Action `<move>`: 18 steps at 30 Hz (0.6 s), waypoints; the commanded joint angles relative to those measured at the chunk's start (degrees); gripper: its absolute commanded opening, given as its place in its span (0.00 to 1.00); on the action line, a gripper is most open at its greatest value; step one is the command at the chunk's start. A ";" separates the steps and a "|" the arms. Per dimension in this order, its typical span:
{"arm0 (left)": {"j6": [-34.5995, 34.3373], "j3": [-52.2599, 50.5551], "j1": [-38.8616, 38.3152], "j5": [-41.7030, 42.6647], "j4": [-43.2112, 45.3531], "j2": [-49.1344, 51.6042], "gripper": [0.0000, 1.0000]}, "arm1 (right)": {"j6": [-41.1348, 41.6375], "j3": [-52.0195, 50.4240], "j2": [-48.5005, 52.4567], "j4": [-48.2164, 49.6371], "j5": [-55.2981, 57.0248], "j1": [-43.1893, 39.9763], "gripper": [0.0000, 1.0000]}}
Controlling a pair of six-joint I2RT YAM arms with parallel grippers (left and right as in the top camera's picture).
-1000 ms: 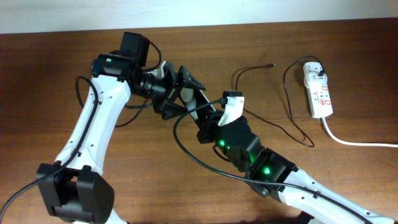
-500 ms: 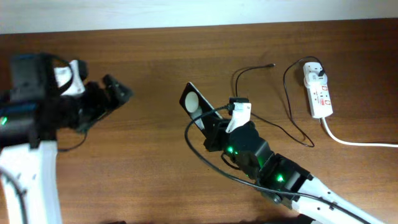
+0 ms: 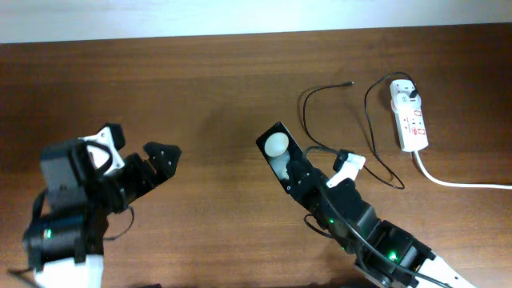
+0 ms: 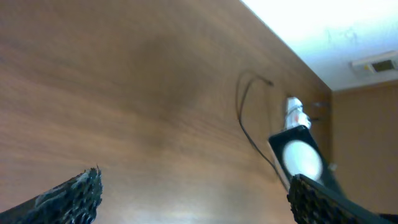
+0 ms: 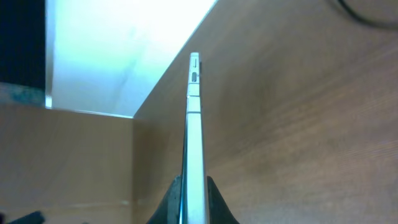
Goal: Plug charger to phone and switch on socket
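Observation:
The black phone (image 3: 276, 146) with a white round blob is held tilted above the table's middle; my right gripper (image 3: 293, 178) is shut on its lower end. In the right wrist view the phone (image 5: 194, 143) shows edge-on between the fingers (image 5: 194, 208). It also shows in the left wrist view (image 4: 300, 157). The thin black charger cable (image 3: 320, 92) curls on the table right of the phone, its small tip (image 3: 350, 82) free, its other end at the white socket (image 3: 410, 118) at the far right. My left gripper (image 3: 156, 164) is open and empty at the left, far from the phone.
The socket's thick white cord (image 3: 456, 183) runs off to the right edge. The table is brown wood (image 3: 216, 88) with a pale wall behind its far edge. The right arm's own black cable (image 3: 320, 152) loops near the phone.
My left arm has let go near the phone and swung away to the left and toward the front. My right gripper has carried the phone a little to the right.

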 commanded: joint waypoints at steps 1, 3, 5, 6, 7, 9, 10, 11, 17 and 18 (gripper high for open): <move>-5.20 -0.28 0.13 16.15 0.35 11.17 1.00 | 12.55 -3.26 -0.66 5.95 -2.21 0.26 0.04; -5.18 -0.28 0.13 25.90 0.52 20.55 0.96 | 16.24 -3.30 0.46 7.80 -3.15 0.26 0.04; -5.18 -0.28 0.13 32.20 0.50 27.30 0.91 | 21.55 -3.30 2.64 10.56 -6.27 0.28 0.04; -5.18 -0.28 0.13 35.23 0.50 30.08 0.89 | 23.54 -3.30 3.93 11.52 -7.06 0.31 0.04; -5.18 -0.28 0.13 37.79 0.50 31.93 0.87 | 24.65 -3.30 6.03 13.79 -8.35 0.33 0.04; -5.44 -0.28 0.11 38.80 0.48 32.81 0.86 | 24.79 -3.30 10.21 19.10 -11.43 0.33 0.04; -5.90 -0.28 -0.07 39.34 0.50 32.81 0.86 | 24.79 -3.30 11.50 20.83 -12.04 0.33 0.04; -7.15 -0.28 -1.01 39.32 0.52 32.81 0.85 | 25.29 -3.30 13.25 23.63 -13.20 0.33 0.04; -15.85 -0.28 -9.01 38.80 10.99 32.81 0.84 | 27.85 -3.30 15.15 28.22 -16.22 0.37 0.04; -18.29 -0.28 -10.34 36.79 12.59 32.81 0.76 | 31.52 -3.30 15.15 28.24 -17.07 0.37 0.04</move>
